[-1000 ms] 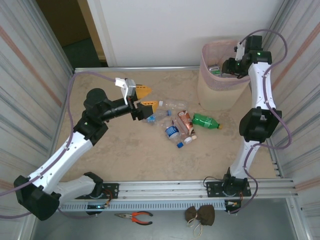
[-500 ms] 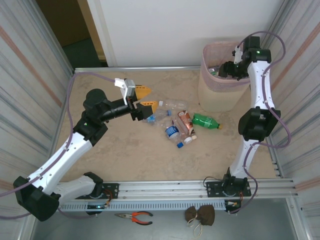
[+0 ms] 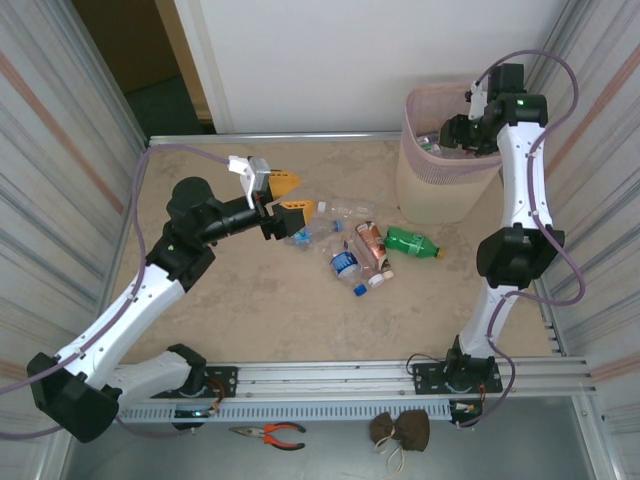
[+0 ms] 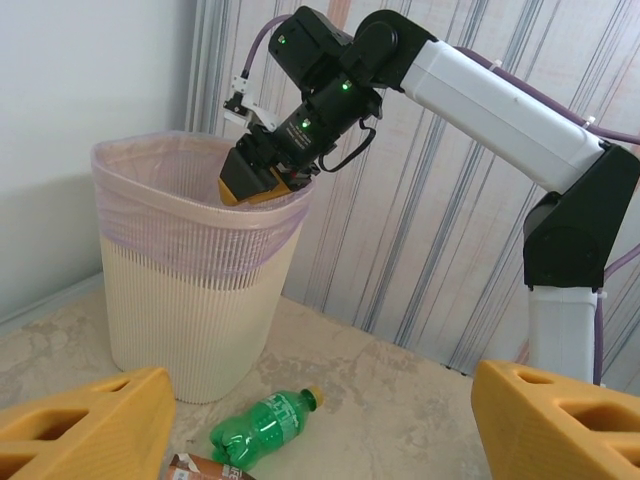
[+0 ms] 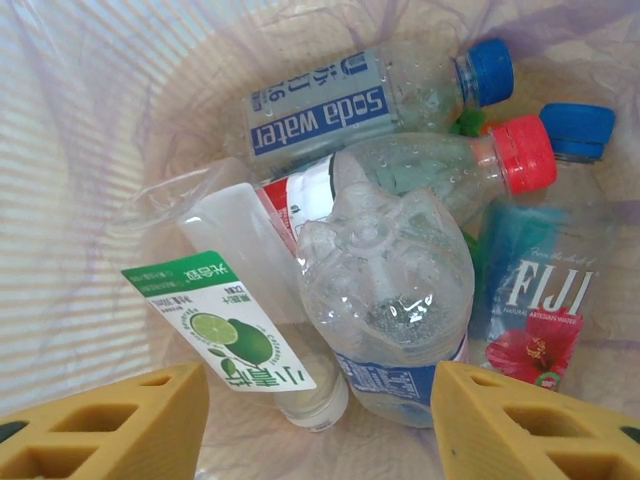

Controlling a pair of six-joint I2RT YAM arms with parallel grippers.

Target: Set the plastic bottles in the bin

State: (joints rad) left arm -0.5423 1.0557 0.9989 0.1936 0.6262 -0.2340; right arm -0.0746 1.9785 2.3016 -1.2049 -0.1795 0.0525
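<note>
While the right gripper (image 3: 455, 135) is held over the mouth of the bin (image 3: 440, 185), its jaws are seen parted with nothing between them, so the dropping step is judged to be at its end for that arm. Inside the bin, against the pink liner (image 5: 80, 150), several bottles are piled. One with a blue cap is marked "soda water" (image 5: 320, 115) in white on blue, with some characters beside it. Another blue-capped one is marked "FIJI" (image 5: 540, 290) above a red flower, the smaller print under the name being too fine to be read with confidence. A third carries a green-and-white label with a lime (image 5: 225, 330) and characters that cannot be made out. A red-capped bottle (image 5: 450, 165) and a clear bottle (image 5: 385, 290) seen from its base, with a blue band whose writing cannot be read, lie between them. Well to the left of the bin, the left gripper (image 3: 290, 195) is held over the table (image 3: 230, 310), its fingers spread wide and nothing grasped. More bottles are scattered between it and the bin, and a green bottle (image 3: 412, 243) lies nearest the bin's foot, on its near side. Much of the task is therefore judged undone. Next, one of these bottles would need to be straddled, clamped and carried above the bin's rim.
</note>
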